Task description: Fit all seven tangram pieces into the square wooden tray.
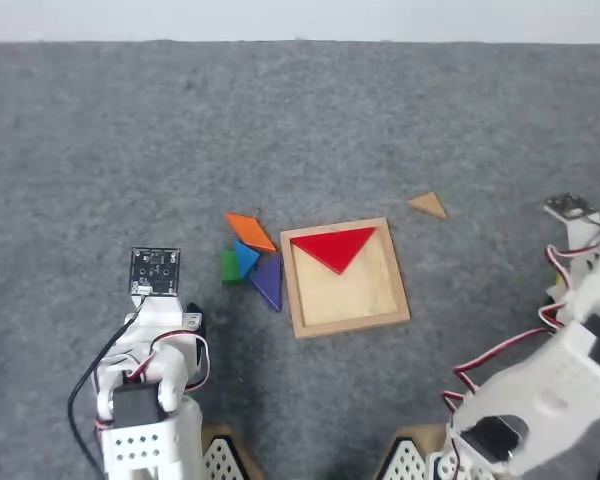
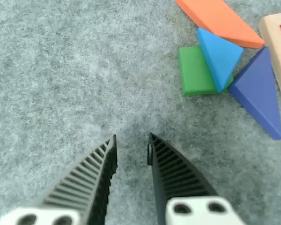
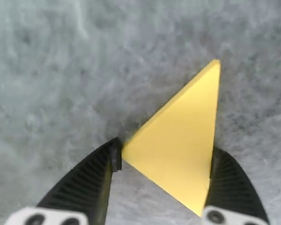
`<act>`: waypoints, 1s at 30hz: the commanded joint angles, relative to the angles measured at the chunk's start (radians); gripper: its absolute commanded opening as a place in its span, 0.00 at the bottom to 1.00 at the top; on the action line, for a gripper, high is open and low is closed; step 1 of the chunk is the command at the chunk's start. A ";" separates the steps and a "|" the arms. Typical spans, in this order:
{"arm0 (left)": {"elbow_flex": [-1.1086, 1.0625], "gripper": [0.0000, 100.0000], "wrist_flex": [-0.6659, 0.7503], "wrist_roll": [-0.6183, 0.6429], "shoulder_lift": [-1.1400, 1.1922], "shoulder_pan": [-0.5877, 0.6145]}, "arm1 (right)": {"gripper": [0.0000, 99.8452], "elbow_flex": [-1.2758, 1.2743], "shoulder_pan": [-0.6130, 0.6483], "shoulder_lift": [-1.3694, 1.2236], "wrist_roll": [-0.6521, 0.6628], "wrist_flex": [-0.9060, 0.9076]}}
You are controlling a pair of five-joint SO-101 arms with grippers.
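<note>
The grey table (image 1: pixel 100 120) carries the square wooden tray (image 1: pixel 350 323) near its middle. The red triangle (image 1: pixel 332 246) lies inside, against the rim nearest the table's far edge. Toward the left edge, just beside the tray, cluster the purple triangle (image 1: pixel 269 279), orange parallelogram (image 1: pixel 251 231), blue triangle (image 1: pixel 245 257) and green square (image 1: pixel 229 266). The right tool (image 3: pixel 164 157) clamps a yellow triangle (image 3: pixel 178 140). The left tool (image 2: pixel 131 140) is slightly parted and empty.

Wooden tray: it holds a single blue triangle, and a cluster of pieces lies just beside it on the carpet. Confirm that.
The colour is wrong. The high view shows that the single piece in the wooden tray is a red triangle. The blue triangle lies in the cluster of pieces beside the tray on the carpet.
</note>
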State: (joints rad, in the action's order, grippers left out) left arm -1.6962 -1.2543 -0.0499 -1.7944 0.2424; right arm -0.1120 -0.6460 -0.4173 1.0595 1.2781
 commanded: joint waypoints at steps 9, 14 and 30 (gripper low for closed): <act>0.012 0.10 -0.006 0.011 -0.023 0.003 | 0.22 -0.055 0.351 0.309 -0.262 0.154; 0.012 0.10 -0.006 0.011 -0.023 0.003 | 0.22 -0.120 0.541 0.440 -0.384 0.191; 0.012 0.10 -0.006 0.011 -0.023 0.003 | 0.22 -0.025 1.124 0.381 -0.806 0.180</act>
State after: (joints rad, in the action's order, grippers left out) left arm -1.6962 -1.2543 -0.0499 -1.7944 0.2424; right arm -0.2179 0.4250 -0.0230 0.2846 1.4622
